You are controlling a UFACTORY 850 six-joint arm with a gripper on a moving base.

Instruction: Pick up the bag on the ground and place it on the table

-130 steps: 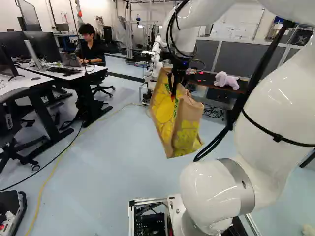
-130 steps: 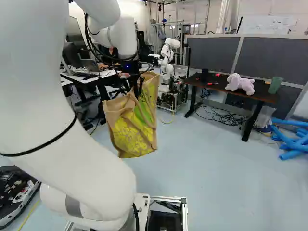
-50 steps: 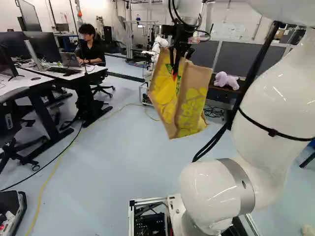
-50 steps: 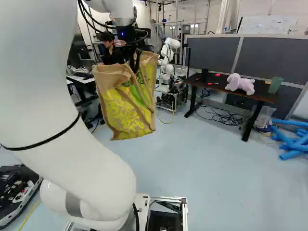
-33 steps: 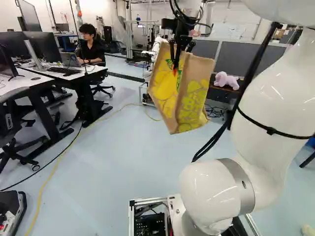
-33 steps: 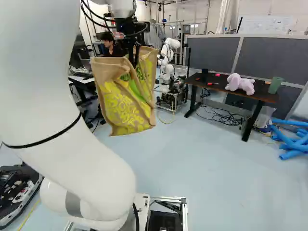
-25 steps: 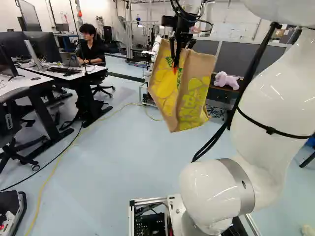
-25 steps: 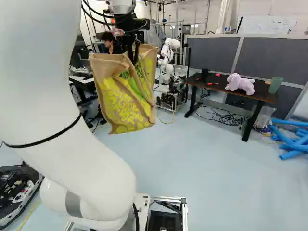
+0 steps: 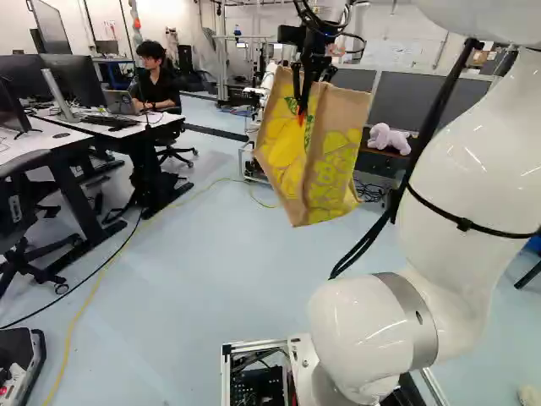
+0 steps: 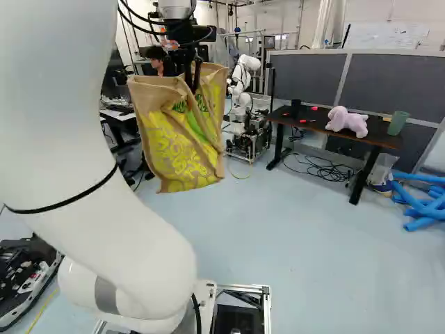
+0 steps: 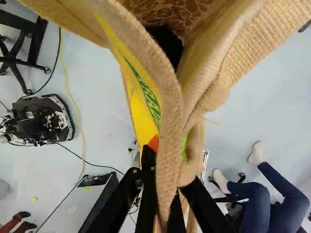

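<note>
Both jaws of your one gripper (image 9: pixel 302 114) pinch the one bag (image 9: pixel 331 161) between them, hanging it clear of the floor (image 10: pixel 278 223), left of the dark table (image 10: pixel 377 130) in the right base view. On that table you see one plush toy (image 10: pixel 345 120), one green cup (image 10: pixel 398 123) and one black container (image 10: pixel 295 109); another robot (image 10: pixel 240 94) stands beyond your bag.

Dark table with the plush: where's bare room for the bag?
Right base view: bare strips on the table left of the black cup and between the plush and green cup; both look tight for the bag. Crowded from black cup through red pieces to plush.
</note>
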